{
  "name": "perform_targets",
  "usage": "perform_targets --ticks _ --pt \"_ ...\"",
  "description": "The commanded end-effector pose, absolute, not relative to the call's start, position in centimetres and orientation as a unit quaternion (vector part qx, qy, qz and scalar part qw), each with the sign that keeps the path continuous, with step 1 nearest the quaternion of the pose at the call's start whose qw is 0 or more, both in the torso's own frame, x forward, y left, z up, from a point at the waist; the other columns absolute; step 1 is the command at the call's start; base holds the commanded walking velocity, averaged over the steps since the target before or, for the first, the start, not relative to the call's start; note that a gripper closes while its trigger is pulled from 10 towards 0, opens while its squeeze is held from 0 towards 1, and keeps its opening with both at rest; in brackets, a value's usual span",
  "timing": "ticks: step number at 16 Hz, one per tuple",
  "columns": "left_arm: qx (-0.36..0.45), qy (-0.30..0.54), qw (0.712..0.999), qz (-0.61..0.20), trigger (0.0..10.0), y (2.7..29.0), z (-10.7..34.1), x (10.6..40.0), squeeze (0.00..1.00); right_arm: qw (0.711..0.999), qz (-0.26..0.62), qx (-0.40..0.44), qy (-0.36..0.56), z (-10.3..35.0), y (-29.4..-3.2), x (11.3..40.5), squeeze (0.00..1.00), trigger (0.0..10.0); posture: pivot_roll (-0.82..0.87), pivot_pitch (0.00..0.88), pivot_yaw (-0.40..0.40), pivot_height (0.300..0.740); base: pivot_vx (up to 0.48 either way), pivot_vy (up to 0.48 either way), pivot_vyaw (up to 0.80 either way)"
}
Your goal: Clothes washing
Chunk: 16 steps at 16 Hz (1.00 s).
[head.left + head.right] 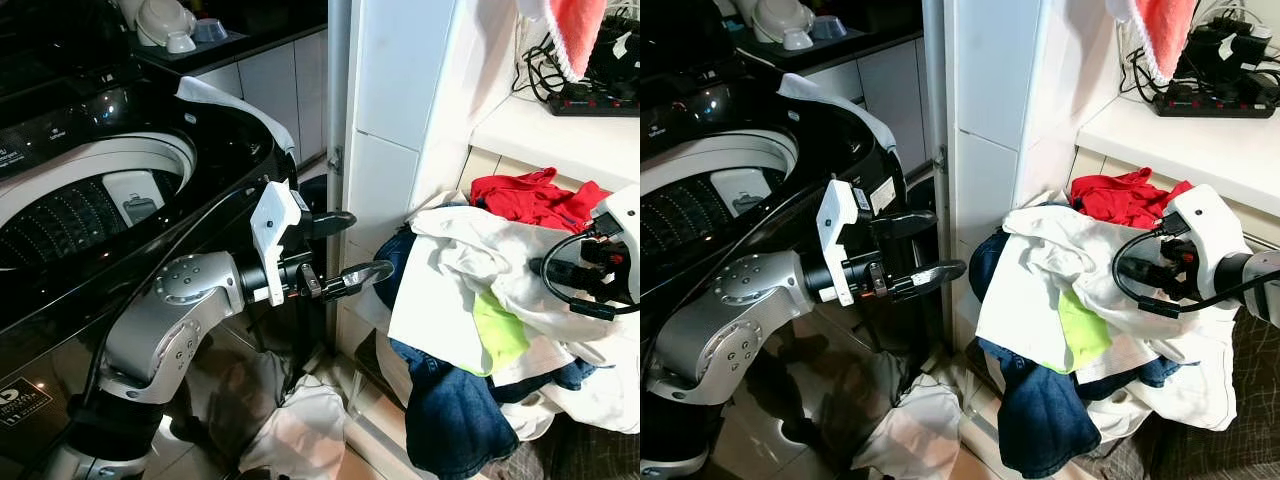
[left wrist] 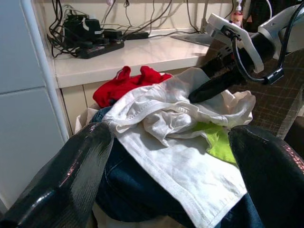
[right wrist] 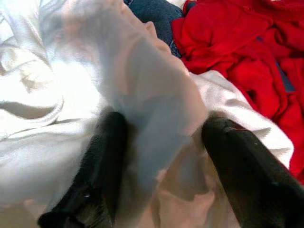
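One heap of clothes: right gripper (image 3: 159, 166) has its fingers pressed into, straddling a fold of, the crumpled white cotton garment (image 1: 470, 270) on top; left gripper (image 1: 345, 248), fingers apart and empty, points at it

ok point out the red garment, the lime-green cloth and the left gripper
red garment (image 1: 530, 197), left eye view, its crumpled middle
lime-green cloth (image 1: 497, 335), left eye view, its exposed flap
left gripper (image 1: 362, 246), left eye view, between fingertips

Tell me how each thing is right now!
Washing machine: lid open, drum looks empty.
Left gripper: open, empty, beside the washer.
Right gripper: fingers around a fold of the white garment.
Laundry pile: heaped, spilling over.
Cloth on floor: crumpled.
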<state>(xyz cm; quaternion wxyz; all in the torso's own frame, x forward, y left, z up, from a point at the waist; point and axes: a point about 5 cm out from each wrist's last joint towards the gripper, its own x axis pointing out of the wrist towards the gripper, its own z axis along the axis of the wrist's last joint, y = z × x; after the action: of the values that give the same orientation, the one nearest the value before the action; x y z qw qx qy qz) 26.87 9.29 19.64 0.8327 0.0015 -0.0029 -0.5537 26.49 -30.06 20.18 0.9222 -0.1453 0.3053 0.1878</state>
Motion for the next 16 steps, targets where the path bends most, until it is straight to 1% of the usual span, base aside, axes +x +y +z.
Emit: perform_targets --ticks 1,13,15,16 --pt "0.008 0.002 0.829 -0.56 10.0 9.2 19.6 26.6 0.0 0.923 0.194 -0.15 0.298 20.3 -29.8 26.6 0.0 0.0 0.0 0.0 0.043 0.74 0.0 0.0 0.0" --pt "0.013 0.003 0.831 -0.556 10.0 9.2 19.5 26.7 0.0 0.927 0.22 -0.114 0.281 20.9 -29.2 26.4 0.0 0.0 -0.01 0.0 0.047 0.74 0.0 0.0 0.0" --pt "0.008 -0.012 0.846 -0.533 10.0 9.4 19.9 27.3 0.0 0.938 0.229 -0.089 0.245 22.3 -28.9 26.6 0.0 0.0 0.0 0.0 0.042 0.74 0.0 0.0 0.0" --pt "-0.002 -0.036 0.863 -0.505 10.0 9.6 20.6 28.0 0.0 0.946 0.248 -0.057 0.201 24.1 -28.2 26.9 0.0 0.0 0.0 0.0 0.042 0.74 0.0 0.0 0.0"
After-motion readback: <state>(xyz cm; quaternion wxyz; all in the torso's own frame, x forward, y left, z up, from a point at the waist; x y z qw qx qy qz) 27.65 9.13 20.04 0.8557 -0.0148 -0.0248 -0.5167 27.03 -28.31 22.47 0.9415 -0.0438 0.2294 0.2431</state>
